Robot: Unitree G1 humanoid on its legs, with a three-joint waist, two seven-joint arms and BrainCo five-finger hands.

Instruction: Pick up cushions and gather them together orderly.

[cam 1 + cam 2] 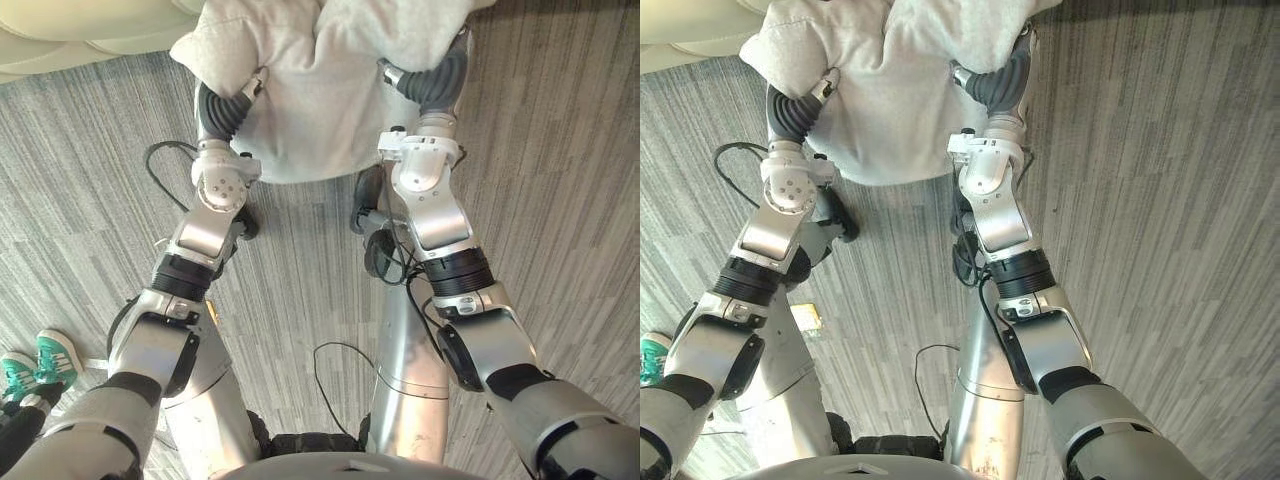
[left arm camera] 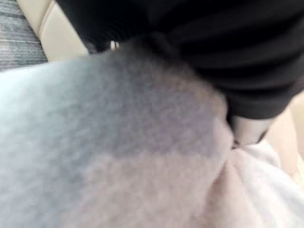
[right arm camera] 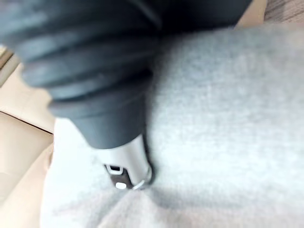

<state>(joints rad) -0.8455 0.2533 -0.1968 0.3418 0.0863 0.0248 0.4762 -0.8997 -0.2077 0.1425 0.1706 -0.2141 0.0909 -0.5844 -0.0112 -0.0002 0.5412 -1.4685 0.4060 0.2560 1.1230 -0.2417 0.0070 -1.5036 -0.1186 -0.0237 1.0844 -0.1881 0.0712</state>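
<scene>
1. the grey cushion (image 1: 310,100) appears lifted clear of the carpeted floor (image 1: 560,200). it is pressed between both arms, just beside the cream sofa (image 1: 60,40) at the far edge of the scene.
2. the left hand (image 1: 245,92) bears on the cushion's left flank and the right hand (image 1: 415,82) on its right flank. both are sunk into the fabric, so i cannot tell whether either is open or closed on the cloth.
3. judgement: this is the carry stage. the cushion is not yet set down with any others.
4. risk 1: the hold seems to rest on side pressure alone. if either arm eases outward, the soft cushion may sag and slip to the floor.
5. risk 2: the cushion is bunched at its upper part. set down like that, it would lie crooked rather than orderly.
6. risk 3: the cushion hides much of the sofa ahead, so the placement could be misjudged.
7. a person's green shoes (image 1: 45,362) stand at the robot's lower left, well apart from the cushion.
</scene>
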